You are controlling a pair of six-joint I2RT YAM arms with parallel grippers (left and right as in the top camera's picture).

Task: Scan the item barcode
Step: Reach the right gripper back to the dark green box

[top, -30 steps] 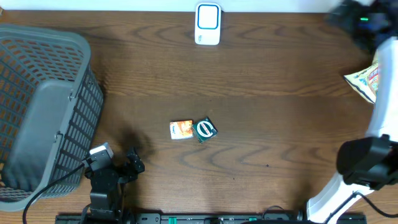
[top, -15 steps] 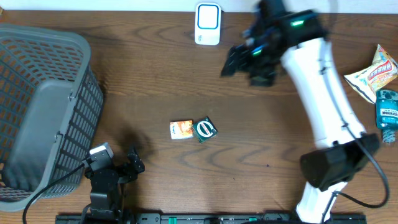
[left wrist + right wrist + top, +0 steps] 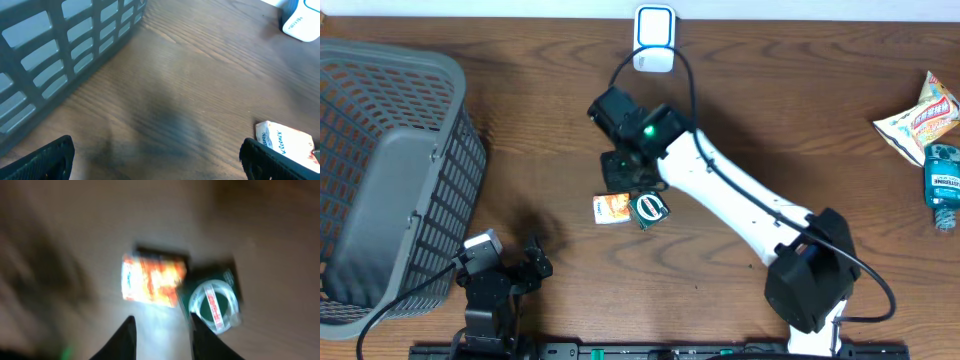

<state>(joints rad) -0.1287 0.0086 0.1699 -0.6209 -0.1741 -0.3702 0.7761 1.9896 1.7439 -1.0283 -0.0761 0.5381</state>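
**Op:** Left to right, quick. What's there?

**Ann:** The grey basket (image 3: 390,180) is far left of the white scanner (image 3: 654,38) and closer to your side of the table (image 3: 800,110). Your left gripper (image 3: 533,260) is also left of the scanner, down at the near edge. Its jaws are spread wide with nothing between them.

**Op:** And the item?

**Ann:** The orange packet (image 3: 611,208) lies flat, slightly left of the scanner and well toward you from it. The green packet (image 3: 650,208) touches its right side, almost straight out from the scanner.

**Op:** My right gripper?

**Ann:** The right gripper (image 3: 620,175) is between the scanner and the two packets, just on the scanner side of the orange one. The wrist view is blurred, but you can see the fingers (image 3: 125,335) standing close together with a narrow gap. Only tabletop shows in that gap, and the orange packet is just past the tips — not held. I can't tell if anything is touching.

**Op:** Far side?

**Ann:** A snack bag (image 3: 915,122) is far right of the scanner, and a blue bottle (image 3: 942,180) lies just beside it — nearer you.
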